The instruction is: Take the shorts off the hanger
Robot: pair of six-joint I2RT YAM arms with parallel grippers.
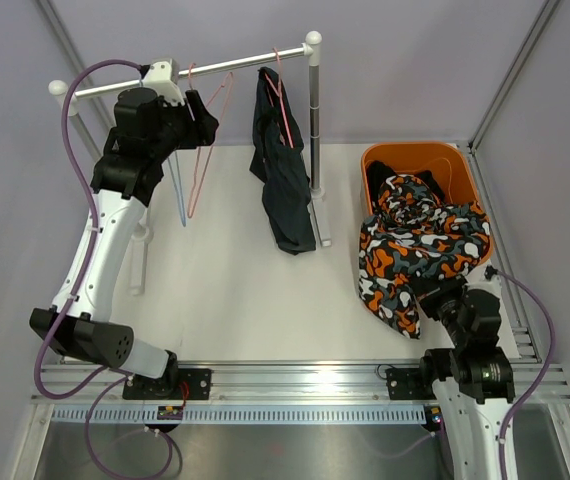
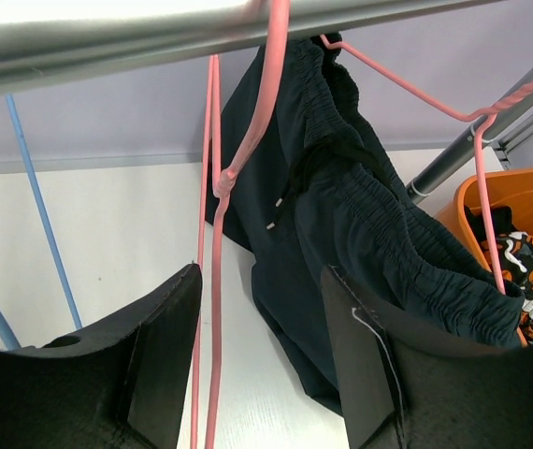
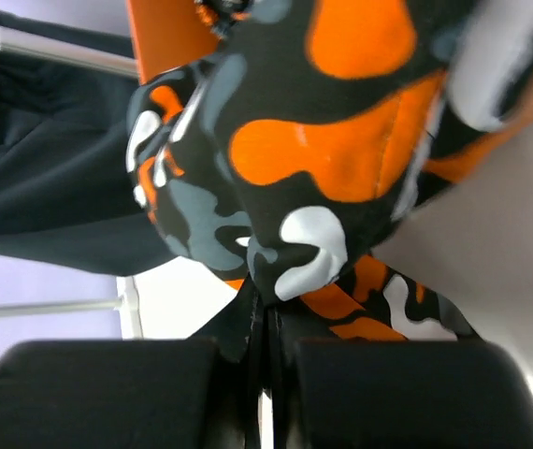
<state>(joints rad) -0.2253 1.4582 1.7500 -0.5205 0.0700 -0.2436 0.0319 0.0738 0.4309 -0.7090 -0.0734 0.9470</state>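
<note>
A black pair of shorts (image 1: 283, 185) (image 2: 360, 215) hangs on a pink hanger (image 1: 283, 105) (image 2: 407, 89) from the rail (image 1: 235, 68). My left gripper (image 1: 203, 112) (image 2: 262, 271) is raised just under the rail, left of these shorts. It is open, and the wires of an empty pink hanger (image 1: 208, 150) (image 2: 212, 187) run between its fingers near the left one. Camouflage shorts (image 1: 415, 250) (image 3: 341, 150) drape over the orange basket's (image 1: 460, 170) front rim. My right gripper (image 1: 433, 293) (image 3: 266, 313) is shut on a fold at their lower edge.
A blue hanger (image 1: 180, 195) (image 2: 37, 206) hangs left of the pink ones. The rack's upright post (image 1: 314, 120) stands just right of the black shorts. Dark fabric lies inside the basket behind the camouflage print. A metal rail runs along the table's near edge.
</note>
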